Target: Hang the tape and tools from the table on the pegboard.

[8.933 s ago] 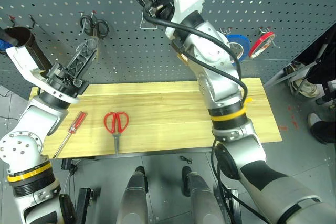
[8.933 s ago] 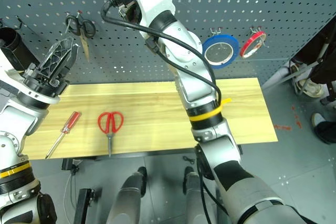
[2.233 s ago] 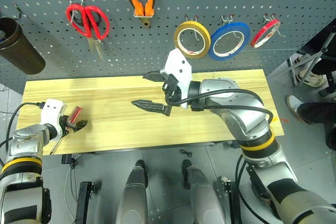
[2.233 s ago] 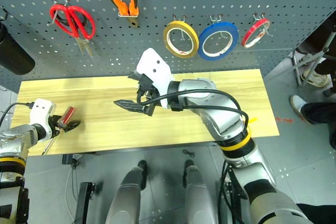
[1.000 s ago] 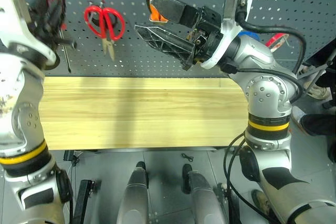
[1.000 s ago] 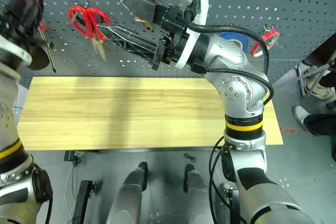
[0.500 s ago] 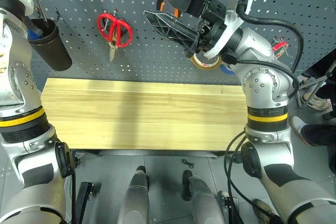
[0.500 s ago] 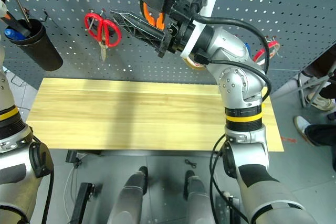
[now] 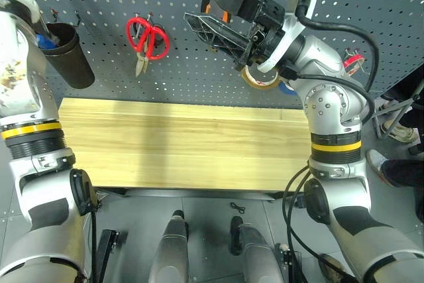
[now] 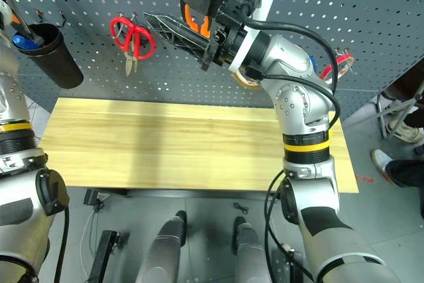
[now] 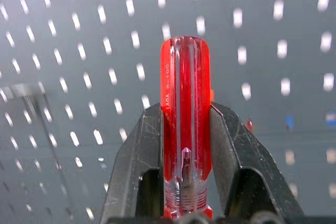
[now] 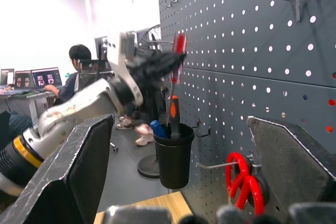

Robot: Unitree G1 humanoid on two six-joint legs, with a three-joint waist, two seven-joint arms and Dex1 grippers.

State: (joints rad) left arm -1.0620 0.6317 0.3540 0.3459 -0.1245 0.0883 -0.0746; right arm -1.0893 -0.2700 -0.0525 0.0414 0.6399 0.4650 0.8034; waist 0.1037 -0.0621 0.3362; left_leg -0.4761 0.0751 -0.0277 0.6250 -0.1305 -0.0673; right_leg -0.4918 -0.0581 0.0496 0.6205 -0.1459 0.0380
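The pegboard [image 9: 371, 44] spans the wall behind the table [image 9: 179, 144], whose plank top carries no tools. The right gripper [image 10: 173, 8] is raised in front of the board with its fingers spread wide and holding nothing. A black cup [image 9: 68, 57] hangs at the board's left end, holding an orange-and-black-handled tool [image 12: 172, 115]. The red-handled scissors [image 9: 147, 39] hang on a hook between cup and right gripper; the pliers [image 10: 191, 20] hang behind that gripper's fingers. A yellow roll [image 9: 258, 79] sits beneath the right wrist, the blue tape [image 9: 286, 88] just beside it, largely hidden. The left gripper [image 11: 185, 129] pinches the screwdriver [image 11: 185, 124] by its red handle, above the cup.
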